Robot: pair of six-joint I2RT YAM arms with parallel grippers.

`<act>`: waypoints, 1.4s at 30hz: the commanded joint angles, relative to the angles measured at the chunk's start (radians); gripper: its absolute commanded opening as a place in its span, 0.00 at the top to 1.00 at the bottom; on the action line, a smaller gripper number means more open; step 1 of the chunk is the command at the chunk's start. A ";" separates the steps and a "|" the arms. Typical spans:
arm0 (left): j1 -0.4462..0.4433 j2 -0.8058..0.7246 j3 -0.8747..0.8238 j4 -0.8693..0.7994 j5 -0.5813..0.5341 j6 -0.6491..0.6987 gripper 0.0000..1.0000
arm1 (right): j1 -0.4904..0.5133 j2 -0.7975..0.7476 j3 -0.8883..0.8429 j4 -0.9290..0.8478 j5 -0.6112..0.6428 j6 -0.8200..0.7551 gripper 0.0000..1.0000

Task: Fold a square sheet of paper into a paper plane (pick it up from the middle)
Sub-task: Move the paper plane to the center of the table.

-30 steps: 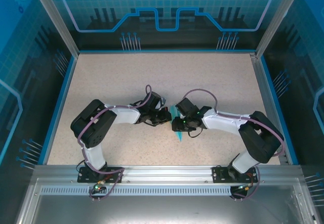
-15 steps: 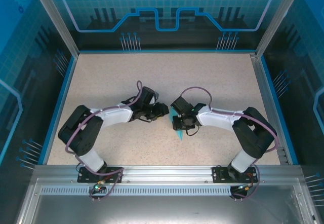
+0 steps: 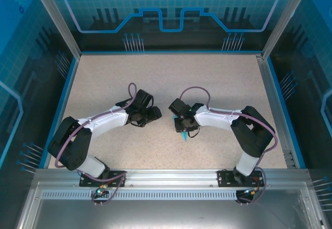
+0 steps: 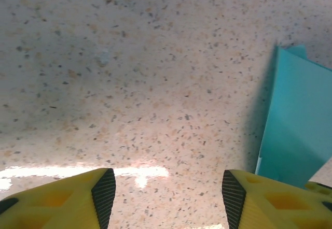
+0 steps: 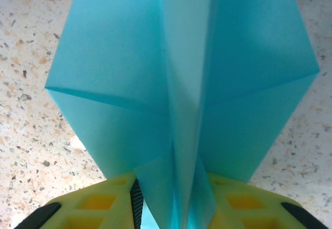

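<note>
1. Fingers (image 5: 93, 205) of the right gripper (image 5: 172, 198), yellow with black pads, are closed partway onto the paper plane (image 5: 181, 84) and stand apart on either side of its raised centre fold.
2. The paper plane is light cyan, with a crease running up its middle and a flap spreading to either side. It reaches away from the fingertips over the speckled table (image 5: 26, 136).
3. In the top view, the plane's pointed end sticks out toward the near edge just past the right gripper, around the middle of the table.
4. Fingers (image 4: 62, 203) of the left gripper (image 4: 168, 198) stand well apart over bare tabletop and hold nothing.
5. In the left wrist view the paper sits off to the right, its lower corner just beside the right-hand finger. Whether they touch I cannot tell.
6. In the top view, the two grippers face each other with a gap between them, the left one to the left of the paper.
7. Blue-tinted walls (image 3: 171, 11) in a metal frame stand around the table.
</note>
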State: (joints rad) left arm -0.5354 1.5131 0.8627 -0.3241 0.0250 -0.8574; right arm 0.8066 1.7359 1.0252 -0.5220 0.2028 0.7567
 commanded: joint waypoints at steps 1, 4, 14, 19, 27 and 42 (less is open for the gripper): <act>0.009 -0.021 -0.001 -0.048 -0.031 0.022 0.40 | 0.019 0.005 0.028 -0.036 0.026 0.010 0.62; 0.008 -0.014 0.000 -0.047 -0.030 0.023 0.40 | 0.018 -0.002 0.033 -0.036 0.032 0.013 0.60; 0.008 0.007 0.004 -0.044 -0.020 0.026 0.40 | 0.017 -0.025 0.047 -0.043 0.093 0.048 0.72; 0.008 0.014 0.005 -0.042 -0.013 0.029 0.40 | 0.015 -0.026 0.046 -0.046 0.110 0.063 0.75; 0.008 0.028 0.004 -0.030 0.001 0.029 0.40 | 0.008 -0.032 0.056 -0.040 0.128 0.071 0.81; 0.008 0.049 0.006 -0.020 0.016 0.033 0.40 | -0.006 -0.027 0.072 -0.033 0.136 0.071 0.80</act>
State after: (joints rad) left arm -0.5350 1.5478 0.8627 -0.3359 0.0227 -0.8543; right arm 0.8043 1.6981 1.0733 -0.5419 0.3264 0.8124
